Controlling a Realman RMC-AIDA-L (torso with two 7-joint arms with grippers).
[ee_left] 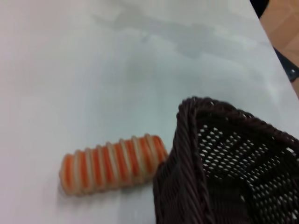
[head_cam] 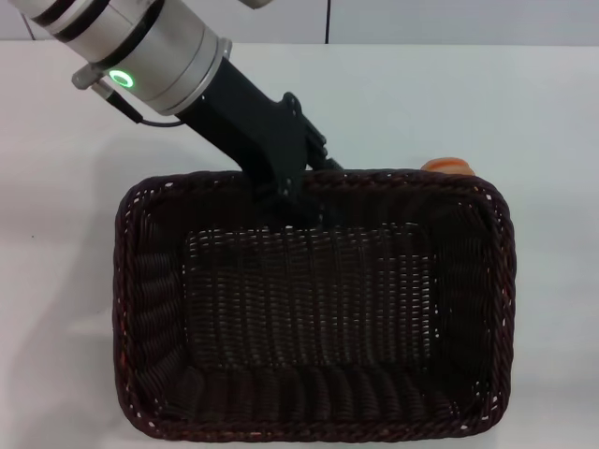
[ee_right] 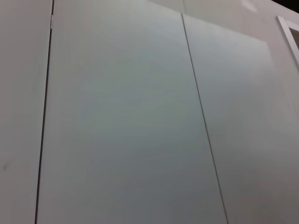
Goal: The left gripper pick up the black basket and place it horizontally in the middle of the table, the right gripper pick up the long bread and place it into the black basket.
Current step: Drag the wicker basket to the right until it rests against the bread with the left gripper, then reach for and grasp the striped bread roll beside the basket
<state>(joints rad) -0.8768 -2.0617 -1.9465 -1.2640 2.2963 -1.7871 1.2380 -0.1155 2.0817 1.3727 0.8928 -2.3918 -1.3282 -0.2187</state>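
The black basket fills the near middle of the white table, long side across my view, open side up. My left gripper comes in from the far left and hovers part open over the middle of the basket's far rim. The long bread lies on the table just behind the basket's far right corner, mostly hidden by the rim. In the left wrist view the bread lies flat beside a basket corner. The right gripper is out of view.
The table stretches bare white behind and to both sides of the basket. A shadow lies on it left of the basket. The right wrist view shows only pale wall panels with dark seams.
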